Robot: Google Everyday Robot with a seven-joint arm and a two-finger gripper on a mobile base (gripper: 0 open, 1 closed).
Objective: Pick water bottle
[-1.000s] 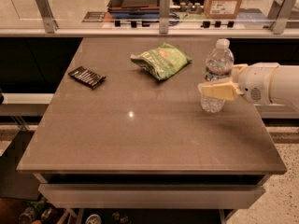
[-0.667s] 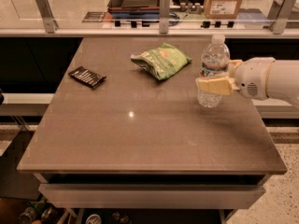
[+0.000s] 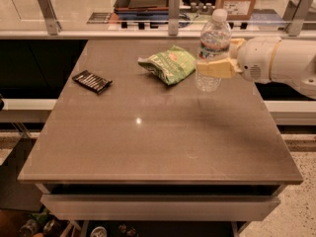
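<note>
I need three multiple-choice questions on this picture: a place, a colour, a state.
1. Where is the green bag, in the picture? A) left of the water bottle B) right of it C) under the table
2. What colour is the bottle's cap? A) red B) white C) black
3. How is the water bottle? A) lying flat B) uncapped C) upright, clamped by the gripper
Answers: 1 A: the bag lies left of it on the table. 2 B: the cap is white. 3 C: the gripper, over the table's right part, grips its middle.
</note>
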